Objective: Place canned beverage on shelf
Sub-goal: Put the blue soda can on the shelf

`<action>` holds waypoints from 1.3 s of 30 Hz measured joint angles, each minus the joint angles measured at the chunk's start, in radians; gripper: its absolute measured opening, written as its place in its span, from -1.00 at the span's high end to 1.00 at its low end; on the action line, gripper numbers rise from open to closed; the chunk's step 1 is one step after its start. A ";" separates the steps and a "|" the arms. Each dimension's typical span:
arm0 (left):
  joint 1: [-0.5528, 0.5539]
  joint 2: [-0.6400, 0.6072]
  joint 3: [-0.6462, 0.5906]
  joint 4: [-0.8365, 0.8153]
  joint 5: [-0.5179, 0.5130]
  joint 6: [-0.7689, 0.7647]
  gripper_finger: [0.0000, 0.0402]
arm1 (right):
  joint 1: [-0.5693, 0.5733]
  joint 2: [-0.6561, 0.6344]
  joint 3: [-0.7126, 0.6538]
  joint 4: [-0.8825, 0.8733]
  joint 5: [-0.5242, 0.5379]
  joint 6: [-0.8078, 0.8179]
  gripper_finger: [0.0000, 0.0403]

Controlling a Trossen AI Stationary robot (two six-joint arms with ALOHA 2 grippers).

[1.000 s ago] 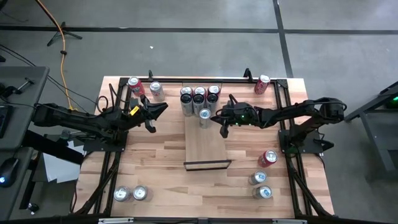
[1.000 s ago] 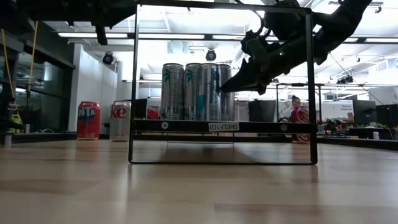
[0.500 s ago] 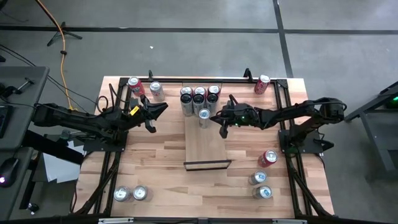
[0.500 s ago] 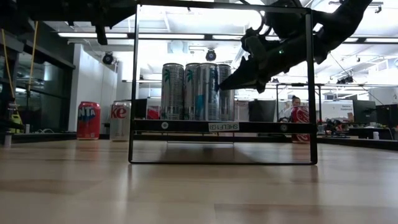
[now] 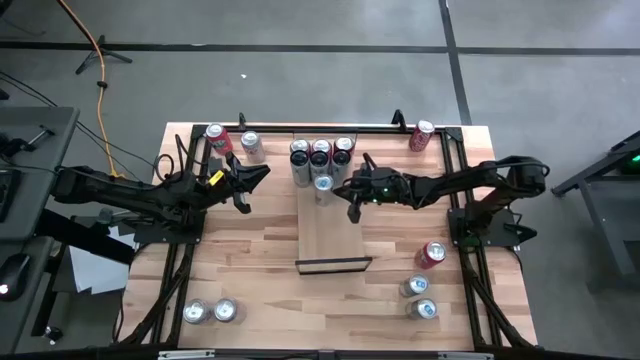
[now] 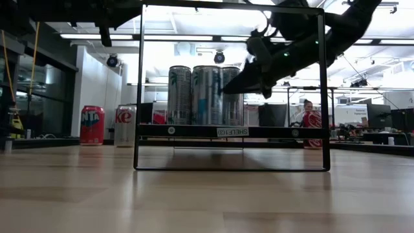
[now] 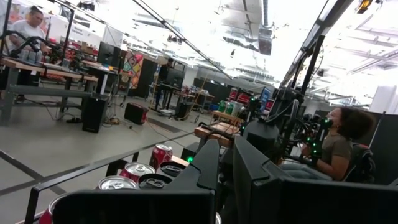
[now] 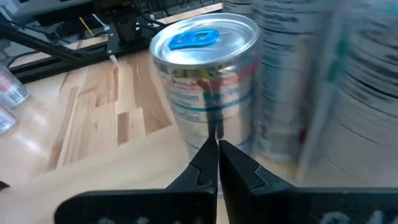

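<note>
Pale wood shelf (image 5: 333, 238) on striped tabletop (image 5: 250, 270), bright workshop behind.

Cans (image 5: 321, 160) crowd the shelf (image 5: 334, 232) far end, near half of board bare, black rail (image 5: 333, 266) fencing its front

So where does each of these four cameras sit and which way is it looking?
High: overhead, straight down; both arms, shelf.
Low: tabletop height, facing the shelf's cans; right gripper above.
Left wrist: on the left arm, facing the room; shut fingers.
Right wrist: shut fingers nudging the blue-tab can.
Shared: that can shows from overhead too.
</note>
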State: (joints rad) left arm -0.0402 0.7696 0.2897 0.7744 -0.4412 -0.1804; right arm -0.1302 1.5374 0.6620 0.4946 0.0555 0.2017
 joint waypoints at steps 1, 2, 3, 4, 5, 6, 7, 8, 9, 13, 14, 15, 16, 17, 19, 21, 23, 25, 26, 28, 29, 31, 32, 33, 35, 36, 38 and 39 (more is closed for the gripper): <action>0.000 0.000 0.000 0.000 0.000 0.000 1.00 | 0.003 0.018 0.018 0.000 0.000 -0.006 1.00; 0.000 0.000 0.000 -0.002 0.000 -0.001 1.00 | 0.004 0.035 0.038 -0.001 0.000 -0.020 1.00; 0.000 0.000 0.000 -0.004 0.000 -0.001 1.00 | 0.004 0.051 0.056 -0.002 0.001 -0.027 1.00; 0.000 0.000 0.000 -0.003 0.000 0.000 1.00 | 0.005 0.067 0.074 -0.003 0.005 -0.031 1.00; 0.000 0.000 0.000 -0.003 0.000 -0.001 1.00 | 0.005 0.084 0.094 -0.003 0.012 -0.034 1.00; 0.000 0.000 0.000 -0.003 0.000 -0.001 1.00 | 0.004 0.101 0.112 -0.003 0.015 -0.034 1.00; 0.000 0.000 0.000 -0.003 0.000 -0.001 1.00 | 0.004 0.114 0.125 -0.004 0.016 -0.034 1.00; 0.000 0.000 0.000 -0.003 0.000 -0.001 1.00 | 0.004 0.127 0.140 -0.006 0.017 -0.034 1.00; 0.000 0.000 0.000 -0.003 0.000 -0.001 1.00 | 0.004 0.141 0.155 -0.004 0.019 -0.036 1.00; 0.000 0.000 0.000 -0.006 0.000 -0.001 1.00 | 0.004 0.176 0.193 -0.005 0.019 -0.042 1.00; 0.000 0.000 0.000 -0.006 0.000 -0.001 1.00 | 0.004 0.180 0.200 -0.006 0.018 -0.040 1.00; 0.000 0.000 0.000 -0.006 0.000 -0.001 1.00 | 0.004 0.180 0.203 -0.006 0.018 -0.036 1.00; 0.000 0.000 0.000 -0.007 0.000 -0.001 1.00 | 0.004 0.180 0.208 -0.008 0.019 -0.036 1.00; 0.000 0.000 0.000 -0.008 0.000 -0.001 1.00 | 0.004 0.180 0.209 -0.005 0.018 -0.039 1.00; 0.000 0.000 0.000 -0.009 0.000 -0.001 1.00 | 0.004 0.178 0.209 -0.006 0.018 -0.042 1.00; 0.000 0.000 0.000 -0.011 0.000 -0.001 1.00 | 0.005 0.175 0.209 -0.004 0.017 -0.034 1.00; 0.000 0.000 0.000 -0.012 0.000 -0.001 1.00 | 0.009 0.175 0.209 -0.006 0.015 -0.021 1.00; 0.000 0.000 0.000 -0.014 0.000 -0.001 1.00 | 0.019 0.175 0.209 -0.007 0.016 -0.022 1.00; 0.000 0.000 0.000 -0.019 0.000 -0.001 1.00 | 0.026 0.175 0.209 -0.004 0.016 -0.024 1.00; 0.000 0.000 0.000 -0.040 -0.023 -0.001 1.00 | 0.038 0.175 0.209 -0.001 0.015 -0.026 1.00; 0.000 0.000 0.000 -0.061 -0.048 -0.006 1.00 | 0.043 0.175 0.209 -0.006 0.017 -0.026 1.00; 0.000 0.000 0.000 -0.126 -0.117 -0.055 1.00 | 0.053 0.175 0.209 -0.036 0.059 -0.026 1.00; 0.000 0.000 0.000 -0.172 -0.152 -0.095 1.00 | 0.058 0.175 0.209 -0.045 0.081 -0.026 1.00; 0.000 0.000 0.000 -0.239 -0.182 -0.150 1.00 | 0.060 0.175 0.209 -0.045 0.094 -0.026 1.00; 0.001 0.008 0.000 -0.388 -0.190 -0.260 1.00 | 0.061 0.174 0.209 -0.039 0.100 -0.026 1.00; 0.001 0.018 0.000 -0.467 -0.163 -0.311 1.00 | 0.061 0.174 0.209 -0.042 0.101 -0.026 1.00; 0.000 0.039 -0.001 -0.586 -0.091 -0.378 1.00 | 0.061 0.174 0.209 -0.043 0.128 -0.022 1.00; 0.000 0.054 -0.001 -0.620 -0.065 -0.390 1.00 | 0.061 0.174 0.209 -0.042 0.142 -0.022 1.00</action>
State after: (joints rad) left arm -0.0406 0.8235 0.2886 0.1547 -0.5064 -0.5704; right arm -0.0692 1.7115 0.8711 0.4529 0.1973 0.1801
